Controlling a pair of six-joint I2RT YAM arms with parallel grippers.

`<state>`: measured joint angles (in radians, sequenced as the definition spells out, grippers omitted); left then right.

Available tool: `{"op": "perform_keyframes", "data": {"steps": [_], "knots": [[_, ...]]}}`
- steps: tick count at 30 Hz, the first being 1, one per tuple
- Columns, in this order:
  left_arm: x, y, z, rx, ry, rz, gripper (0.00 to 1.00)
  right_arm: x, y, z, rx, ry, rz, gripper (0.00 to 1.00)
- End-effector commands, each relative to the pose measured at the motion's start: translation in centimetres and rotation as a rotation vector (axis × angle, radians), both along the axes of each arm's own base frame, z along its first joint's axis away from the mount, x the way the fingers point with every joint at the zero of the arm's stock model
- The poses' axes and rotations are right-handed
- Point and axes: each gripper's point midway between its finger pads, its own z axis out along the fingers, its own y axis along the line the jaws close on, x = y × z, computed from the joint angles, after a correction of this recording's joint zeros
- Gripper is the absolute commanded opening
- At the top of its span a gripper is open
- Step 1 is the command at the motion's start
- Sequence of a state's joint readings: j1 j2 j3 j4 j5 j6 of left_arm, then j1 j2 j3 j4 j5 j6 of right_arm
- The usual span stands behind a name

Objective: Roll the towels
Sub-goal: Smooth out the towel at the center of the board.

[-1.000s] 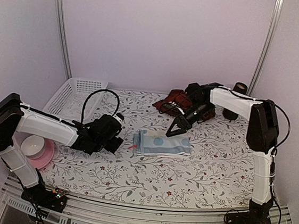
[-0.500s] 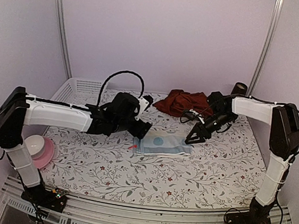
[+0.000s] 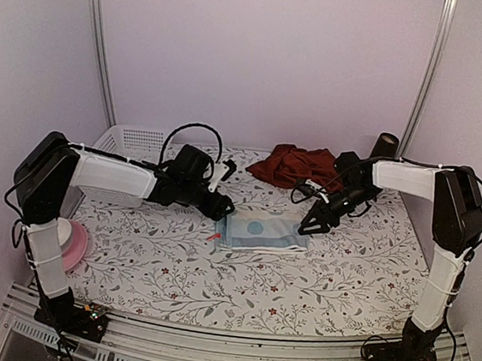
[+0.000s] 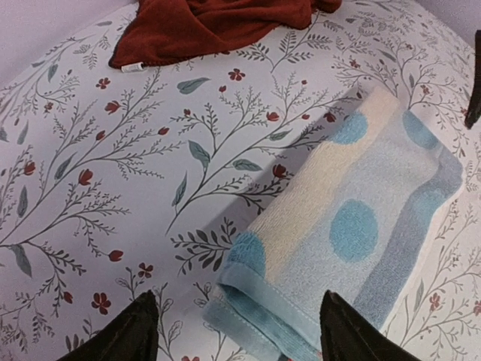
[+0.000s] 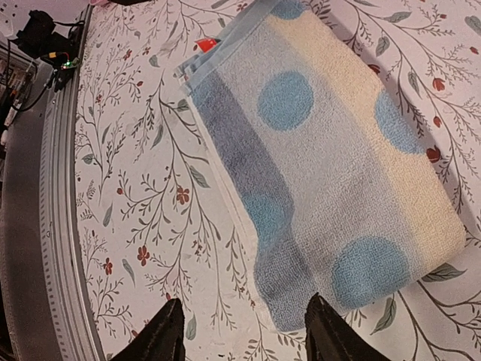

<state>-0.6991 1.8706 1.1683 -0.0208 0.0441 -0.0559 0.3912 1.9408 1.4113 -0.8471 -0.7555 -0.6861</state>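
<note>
The pastel towel (image 3: 261, 232) lies folded flat in the middle of the table, with pale blue, cream and blue dots and a small red tag (image 3: 213, 236) at its left end. My left gripper (image 3: 223, 209) is open and empty just above its far left corner; in the left wrist view (image 4: 233, 331) the fingers straddle the folded corner of the towel (image 4: 353, 233). My right gripper (image 3: 310, 225) is open and empty over its right end; in the right wrist view (image 5: 244, 331) the towel (image 5: 331, 173) lies just ahead. The maroon towel (image 3: 294, 165) lies crumpled at the back and shows in the left wrist view (image 4: 210, 26).
A white slatted basket (image 3: 119, 146) stands at the back left. A pink plate (image 3: 74, 249) with a white bowl sits at the near left. A dark cylinder (image 3: 386, 146) stands at the back right. The metal front rail (image 5: 60, 226) runs along the table's near edge.
My left arm has moved back and right to the pastel towel's far left corner. My right gripper has moved right, from the towel's far edge to its right end.
</note>
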Motion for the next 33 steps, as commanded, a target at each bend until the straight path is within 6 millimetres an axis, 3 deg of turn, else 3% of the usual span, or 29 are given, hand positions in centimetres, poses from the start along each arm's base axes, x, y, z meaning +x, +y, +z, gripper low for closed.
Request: {"op": "perform_keyframes", "data": {"steps": [1, 6, 8, 13, 24, 29, 33], "knots": [[-0.5, -1.6, -1.0, -0.073, 0.072, -0.099, 0.71, 0.8, -0.8, -1.2, -0.019, -0.004, -0.020, 0.56], [-0.1, -1.8, -1.7, -0.083, 0.103, -0.117, 0.65, 1.5, -1.7, -0.7, -0.008, -0.010, -0.051, 0.61], [0.0, -1.7, -3.3, -0.067, 0.133, -0.114, 0.63, 1.7, -2.0, -0.5, -0.004, -0.015, -0.060, 0.64], [0.6, -1.5, -3.8, -0.061, 0.141, -0.099, 0.55, 1.8, -2.3, -0.3, 0.008, -0.018, -0.064, 0.67], [2.1, 0.0, -3.4, -0.013, 0.074, -0.019, 0.55, 1.6, -2.3, -1.0, 0.006, 0.000, -0.057, 0.68], [1.9, -0.2, -4.9, -0.004, 0.110, -0.034, 0.53, 1.6, -2.3, -1.0, 0.008, 0.003, -0.056, 0.68], [1.8, -0.3, -5.3, -0.031, 0.134, -0.038, 0.38, 1.5, -2.3, -1.3, 0.007, 0.004, -0.053, 0.68]]}}
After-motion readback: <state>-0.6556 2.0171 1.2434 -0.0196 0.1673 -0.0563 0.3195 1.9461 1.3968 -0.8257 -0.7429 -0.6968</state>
